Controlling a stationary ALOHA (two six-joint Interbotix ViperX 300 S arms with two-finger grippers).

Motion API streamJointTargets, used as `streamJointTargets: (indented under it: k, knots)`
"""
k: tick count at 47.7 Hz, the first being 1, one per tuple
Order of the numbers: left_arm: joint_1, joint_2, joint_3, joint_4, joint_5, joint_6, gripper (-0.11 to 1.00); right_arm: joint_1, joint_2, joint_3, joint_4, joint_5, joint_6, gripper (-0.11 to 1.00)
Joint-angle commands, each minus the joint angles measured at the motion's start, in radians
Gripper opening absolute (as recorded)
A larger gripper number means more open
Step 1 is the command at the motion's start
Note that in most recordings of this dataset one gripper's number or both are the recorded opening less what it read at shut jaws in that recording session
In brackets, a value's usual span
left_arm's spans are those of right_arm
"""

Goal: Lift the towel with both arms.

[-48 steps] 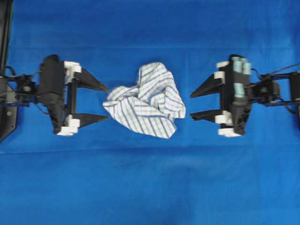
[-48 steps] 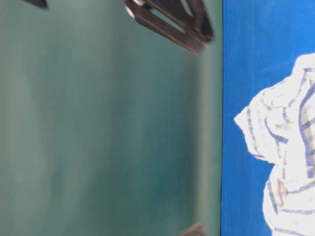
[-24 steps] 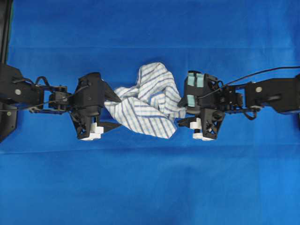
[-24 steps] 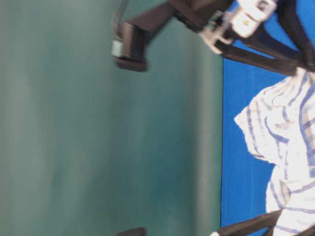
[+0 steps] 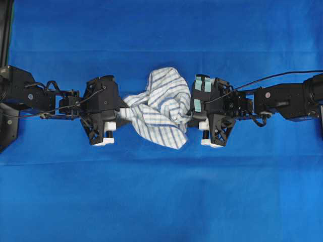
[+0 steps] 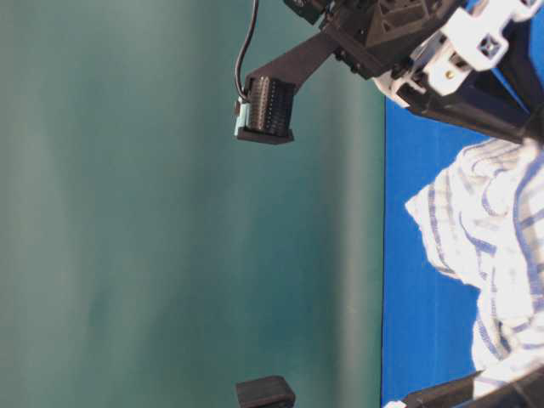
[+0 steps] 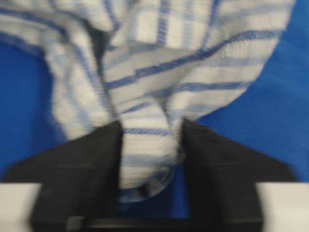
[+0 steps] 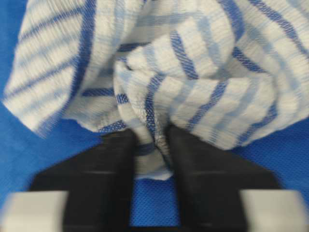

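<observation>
The towel (image 5: pixel 159 108), white with blue and grey check stripes, lies crumpled in a heap on the blue table cover. My left gripper (image 5: pixel 120 115) is at its left edge and my right gripper (image 5: pixel 191 115), with pale teal pads on its body, is at its right edge. In the left wrist view the black fingers of the left gripper (image 7: pixel 150 124) pinch a fold of the towel (image 7: pixel 193 58). In the right wrist view the right gripper (image 8: pixel 150 131) is shut on a narrower fold of the towel (image 8: pixel 203 82). The table-level view shows the towel (image 6: pixel 493 246) between both arms.
A blue cloth (image 5: pixel 161 201) covers the whole table. A black frame (image 5: pixel 5 30) stands along the far left edge. The right arm's cable (image 5: pixel 282 76) arcs above that arm. A green backdrop (image 6: pixel 170 255) fills the table-level view behind the table.
Both arms have come in from the sides to the towel. Their wide-open jaws have closed on its left and right edges, bunching the cloth slightly narrower.
</observation>
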Motion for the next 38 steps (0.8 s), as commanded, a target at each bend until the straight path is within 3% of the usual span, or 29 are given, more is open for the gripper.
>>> streamJointTargets:
  k: [1,4,17,25,38]
  knots:
    - [0.002,-0.012,-0.011,-0.003,0.002,0.005,0.17,0.003,-0.009,-0.018,0.000,-0.006,0.002,0.16]
    - [0.002,-0.017,-0.011,-0.002,0.008,0.006,0.09,0.003,-0.011,-0.017,0.002,-0.006,0.002,0.05]
    - [0.003,-0.130,-0.025,-0.003,0.071,-0.002,0.09,0.000,-0.094,-0.038,0.002,0.034,0.003,0.05]
    - [0.005,-0.282,-0.072,-0.003,0.213,-0.005,0.09,-0.002,-0.186,-0.069,0.002,0.097,0.002,0.05]
    - [0.034,-0.495,-0.160,-0.002,0.433,-0.003,0.09,-0.014,-0.362,-0.166,-0.005,0.322,0.000,0.05]
